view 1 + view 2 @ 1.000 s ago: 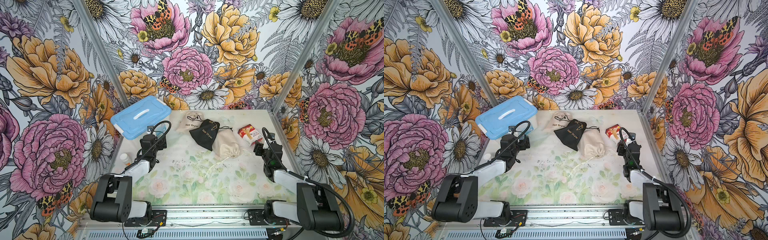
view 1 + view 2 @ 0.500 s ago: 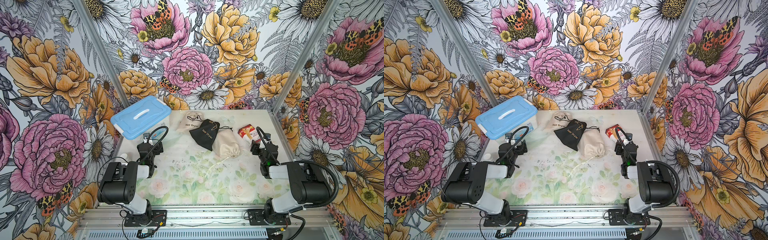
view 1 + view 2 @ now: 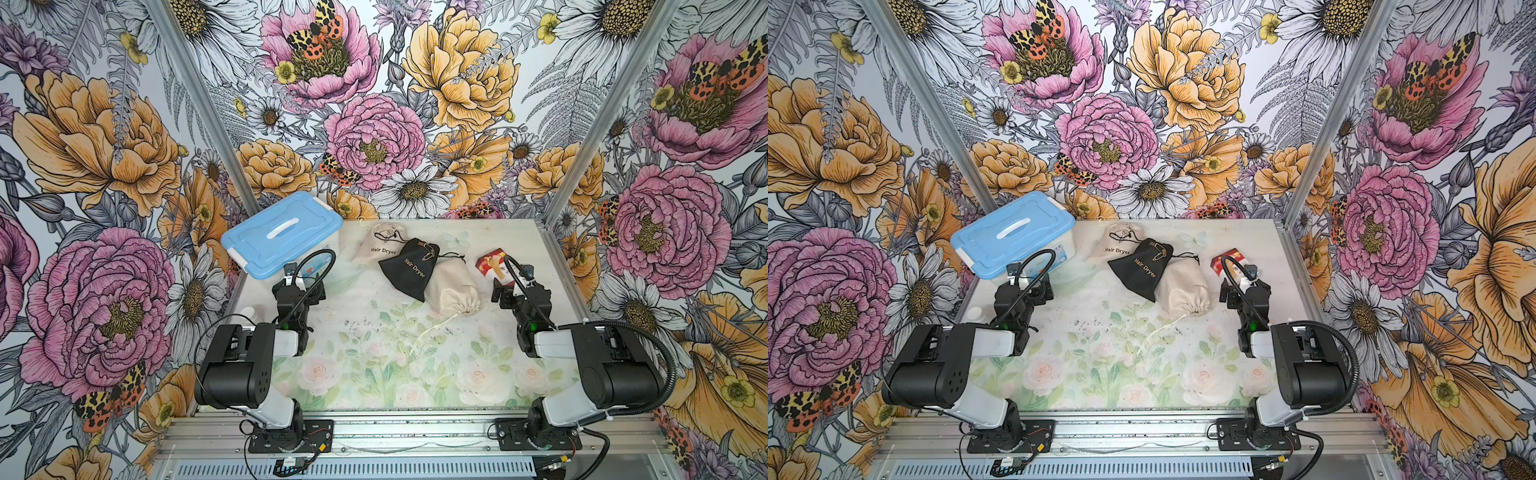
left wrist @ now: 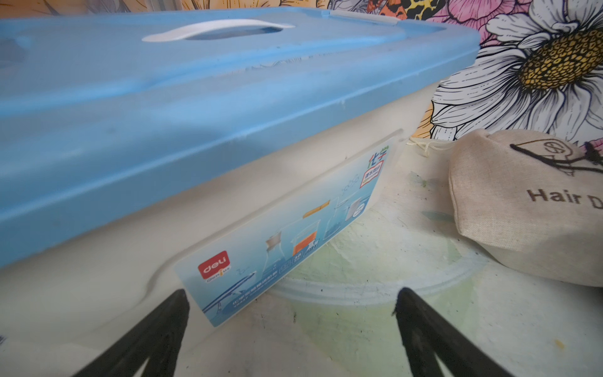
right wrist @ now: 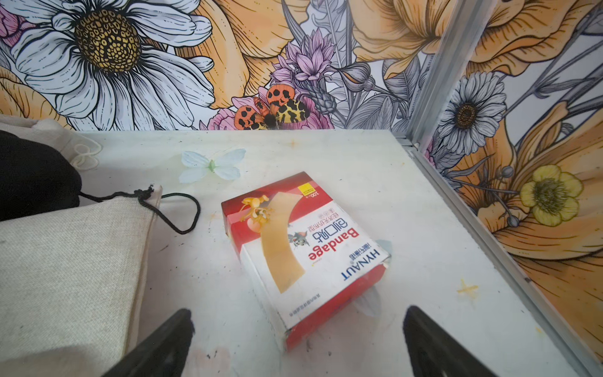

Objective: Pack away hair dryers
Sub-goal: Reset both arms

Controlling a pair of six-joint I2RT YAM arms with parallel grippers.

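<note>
No hair dryers show in any view. Three cloth pouches lie at the back middle: a beige one (image 3: 381,246) printed "Hair Dryer", a black one (image 3: 409,268) and a full beige one (image 3: 453,289) with its drawstring trailing forward. My left gripper (image 3: 300,289) (image 4: 290,303) is open and holds nothing, low over the table just in front of the blue-lidded box (image 3: 282,237). My right gripper (image 3: 508,293) (image 5: 297,321) is open too and holds nothing, just in front of the bandage box (image 5: 303,248), with the full beige pouch (image 5: 65,261) beside it.
The blue-lidded box (image 4: 195,98) stands closed at the back left. A red and white bandage box (image 3: 492,262) lies at the back right near the metal frame rail (image 5: 489,235). A small white object (image 3: 250,312) sits at the table's left edge.
Both arms have leaned forward, their elbows now forward of their bases, while the grippers stay near the same spots. The right gripper has opened wider.
</note>
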